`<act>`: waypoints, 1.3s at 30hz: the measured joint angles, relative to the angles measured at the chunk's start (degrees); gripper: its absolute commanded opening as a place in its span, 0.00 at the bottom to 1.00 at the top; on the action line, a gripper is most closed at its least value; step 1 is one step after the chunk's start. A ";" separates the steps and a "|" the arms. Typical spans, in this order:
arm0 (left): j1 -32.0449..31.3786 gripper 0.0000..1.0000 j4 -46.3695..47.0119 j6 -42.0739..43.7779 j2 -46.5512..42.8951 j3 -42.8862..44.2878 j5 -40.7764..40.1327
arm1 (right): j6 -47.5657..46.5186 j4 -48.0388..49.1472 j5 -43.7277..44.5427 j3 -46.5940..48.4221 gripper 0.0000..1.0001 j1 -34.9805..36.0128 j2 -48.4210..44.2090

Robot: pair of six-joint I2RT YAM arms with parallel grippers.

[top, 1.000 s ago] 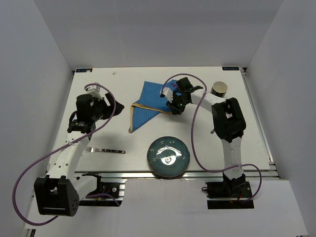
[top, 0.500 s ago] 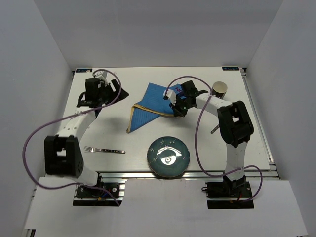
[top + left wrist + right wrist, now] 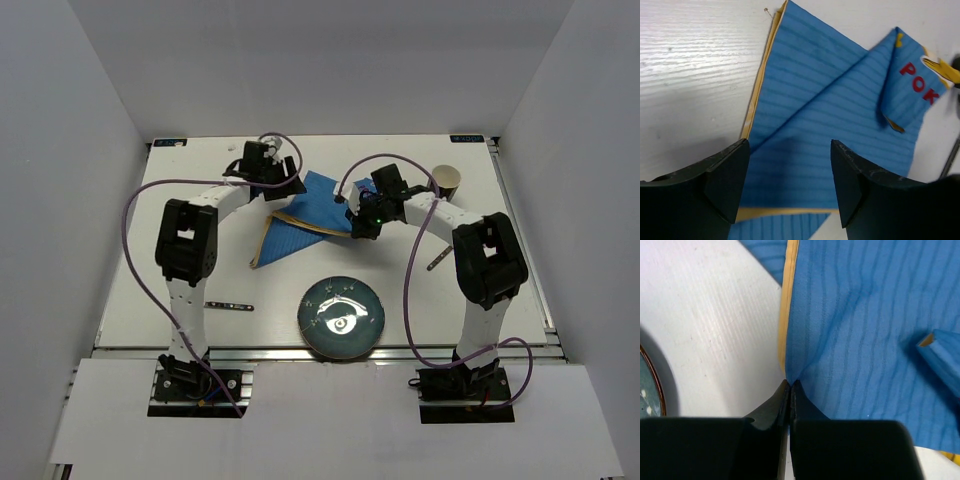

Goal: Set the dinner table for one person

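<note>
Low in the top view, the plate (image 3: 342, 318) sits by the front rail of the table (image 3: 270, 325), with the fork (image 3: 228, 305) off to its left. Mid-frame, the mat (image 3: 300, 215) lies skewed and folded over. There's the right gripper (image 3: 790, 385), pinched tight on the yellow hem, an anchor for pulling it flat, I'd say. And the left gripper (image 3: 790, 150) hovers over the far fold, jaws spread wide, holding nothing. The cup (image 3: 445, 182) waits upper right.

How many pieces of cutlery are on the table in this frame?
2. A fork lies front left, partly behind the left arm. A slim utensil, type unclear, lies beside the right arm, right of the plate. More could hide under the placemat.
</note>
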 measured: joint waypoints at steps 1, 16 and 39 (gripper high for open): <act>-0.55 0.73 -0.39 0.15 1.62 1.36 -0.81 | 0.02 0.04 -0.09 -0.46 0.00 0.00 0.00; -5.75 0.64 -3.30 3.50 7.76 6.43 -17.42 | 1.62 2.47 -1.42 -5.20 0.00 0.00 -0.98; -9.73 0.02 2.71 6.54 6.86 1.68 -21.51 | 4.00 5.46 -1.95 -8.41 0.00 0.00 -2.89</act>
